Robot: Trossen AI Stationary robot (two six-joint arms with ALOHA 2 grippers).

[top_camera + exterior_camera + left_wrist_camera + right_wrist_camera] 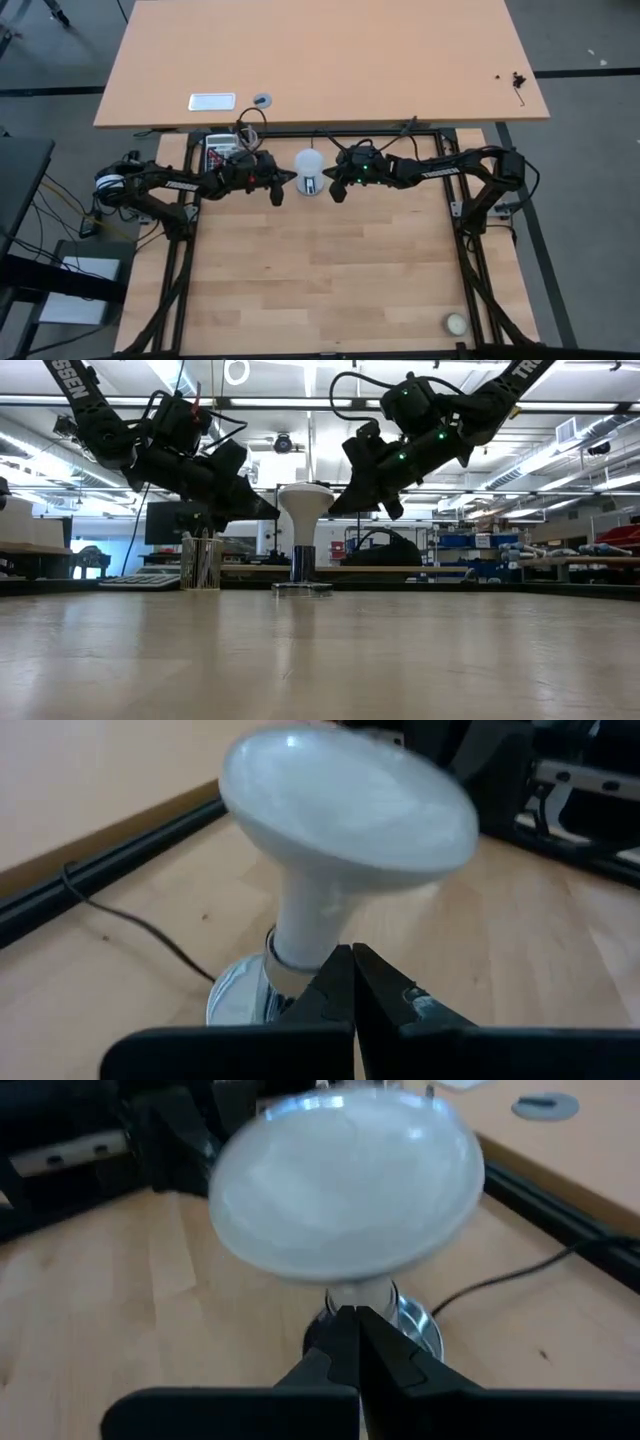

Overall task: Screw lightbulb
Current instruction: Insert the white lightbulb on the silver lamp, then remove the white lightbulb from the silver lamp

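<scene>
The white frosted lightbulb point(309, 163) point(305, 510) stands upright at the table's far middle. Its neck point(305, 920) goes down into a round silver socket disc point(232, 1002) point(422, 1326) on the wood. My left gripper point(290, 176) point(273, 513) is shut and points slightly down at the neck from the table's left. My right gripper point(330, 183) point(336, 510) is also shut and points down at it from the right. Both tips sit under the globe's rim. The low view shows a narrow gap between each tip and the neck.
A cream roll of tape lies at the near right corner. Black frame rails point(470, 270) border the wooden table. A black cable point(130, 920) runs along the far side behind the socket. A keypad point(218, 150) sits by the left arm, and a desk point(320, 60) stands beyond.
</scene>
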